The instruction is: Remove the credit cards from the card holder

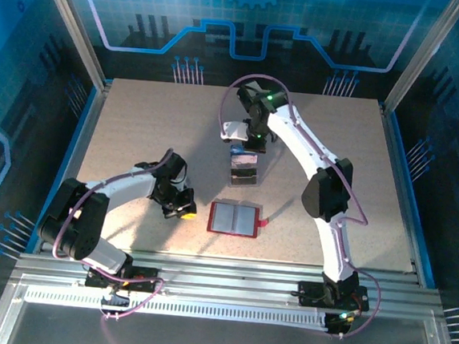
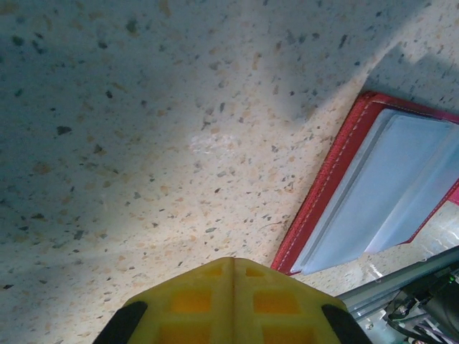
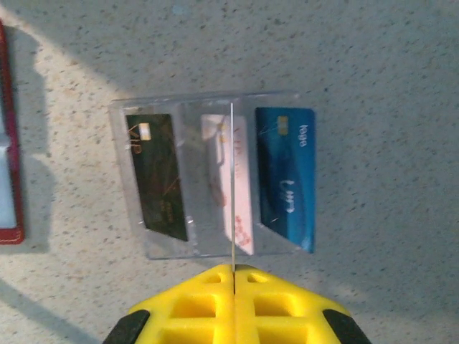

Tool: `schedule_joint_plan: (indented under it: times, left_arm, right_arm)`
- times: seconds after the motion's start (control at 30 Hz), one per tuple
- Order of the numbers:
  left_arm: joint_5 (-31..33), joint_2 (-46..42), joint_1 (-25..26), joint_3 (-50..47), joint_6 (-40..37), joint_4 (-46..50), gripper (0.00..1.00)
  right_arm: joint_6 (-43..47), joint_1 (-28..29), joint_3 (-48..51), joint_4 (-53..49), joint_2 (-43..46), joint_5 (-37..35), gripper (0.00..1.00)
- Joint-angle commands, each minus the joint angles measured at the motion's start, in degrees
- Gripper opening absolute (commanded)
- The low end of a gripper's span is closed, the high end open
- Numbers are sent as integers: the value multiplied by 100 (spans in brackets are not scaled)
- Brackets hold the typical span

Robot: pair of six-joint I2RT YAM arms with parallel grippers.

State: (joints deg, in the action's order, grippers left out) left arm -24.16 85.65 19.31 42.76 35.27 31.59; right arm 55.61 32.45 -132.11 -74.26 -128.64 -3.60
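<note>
Red case: the card holder (image 1: 233,218) lies open near the middle of the table's (image 1: 136,132) near edge. Its pale grey pockets face up, and I see no card in them.
Clear plastic: a tray (image 3: 201,247) sits around the table's centre, just beyond the holder toward the far edge.
In the tray: a dark card (image 3: 158,175), a pale card (image 3: 240,201) and a blue card (image 3: 287,179) lie side by side.
My right gripper (image 3: 233,271): clenched on a thin held card (image 3: 233,165) that I see edge-on, hanging over the tray's middle.
My left gripper (image 2: 233,261): pressed together on nothing, over bare table just beside the holder's left edge.
Step in hand: I judge the holder to be emptied, and this held card to be the last one on its way to the tray.
Next move: I should lower the held card toward the tray, clear of the cards already there. I should part my right jaws only once its lower edge is supported, so it doesn't tip out.
</note>
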Motion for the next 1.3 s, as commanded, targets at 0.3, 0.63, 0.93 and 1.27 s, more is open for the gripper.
schedule_joint_plan:
  times: [0.3, 0.63, 0.93, 1.27]
  left_arm:
    - [-183, -179, -119, -188, 79, 86, 3]
    - [-149, -325, -128, -271, 94, 144, 3]
    - [-133, -388, -138, -297, 103, 163, 3]
    - [-115, -434, -140, -365, 123, 129, 3]
  right_arm:
    - [396, -29, -605, -50, -667, -471, 0]
    - [444, 5, -591, -10, -908, -519, 0]
    - [511, 41, -596, 139, -952, -646, 8]
    - [459, 51, -187, 931, -594, -1018, 25]
